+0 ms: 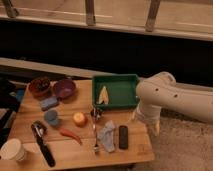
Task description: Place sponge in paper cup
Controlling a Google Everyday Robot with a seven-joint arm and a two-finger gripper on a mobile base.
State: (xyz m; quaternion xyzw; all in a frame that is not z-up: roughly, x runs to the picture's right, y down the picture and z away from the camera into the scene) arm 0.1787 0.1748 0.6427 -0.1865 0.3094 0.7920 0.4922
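end effector visible below wrist

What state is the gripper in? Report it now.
Gripper: open, holding nothing, at the right edge of the table, far from the sponge.

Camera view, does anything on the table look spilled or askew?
Nothing looks spilled. Only the cloth lies crumpled near the front edge; the paper cup stands upright at the front-left corner. The gripper hangs beside the table's right edge.
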